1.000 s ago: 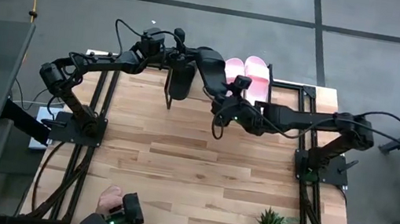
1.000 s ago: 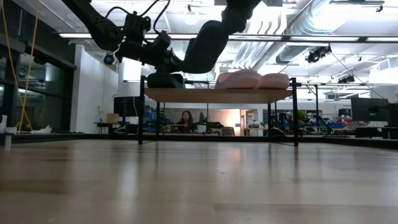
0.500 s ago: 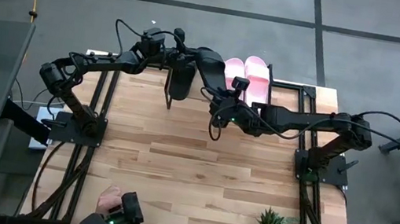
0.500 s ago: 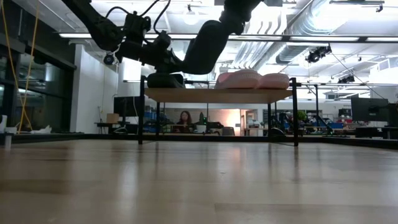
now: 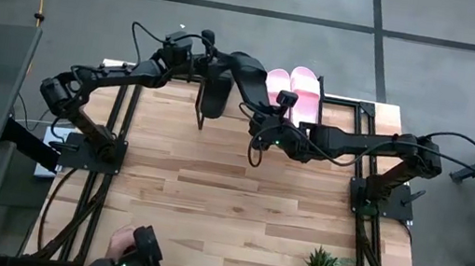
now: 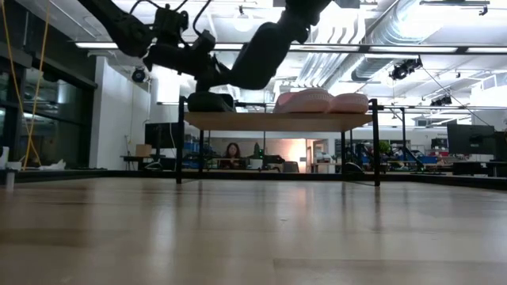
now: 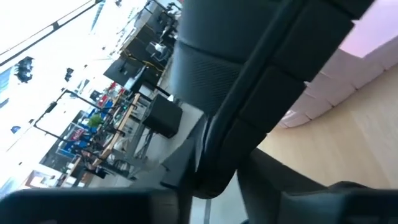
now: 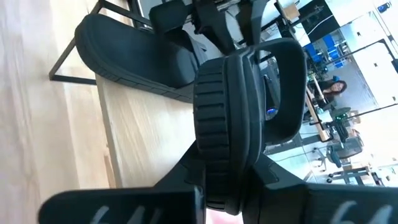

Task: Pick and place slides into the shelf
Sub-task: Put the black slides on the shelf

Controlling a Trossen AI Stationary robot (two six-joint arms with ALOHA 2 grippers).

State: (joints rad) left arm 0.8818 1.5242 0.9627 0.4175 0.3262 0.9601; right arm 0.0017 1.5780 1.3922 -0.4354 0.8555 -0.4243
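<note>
Slides, four: two pink slides [image 5: 293, 92] side by side on the shelf [image 5: 340, 110]; one black slide [image 5: 214, 95] lying flat beside them, long axis front-to-back; a second black slide [image 5: 248, 78], ribbed rubber sole, tilted above the board. Right gripper [image 5: 262, 124] clamps its sole; left gripper [image 5: 199, 63], part-open, touches its other end.

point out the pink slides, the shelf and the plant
pink slides [image 5: 293, 87], high view, strap of the right one
shelf [image 6: 277, 121], low view, front edge of the top board
plant [image 5: 326, 262], high view, leaves
</note>
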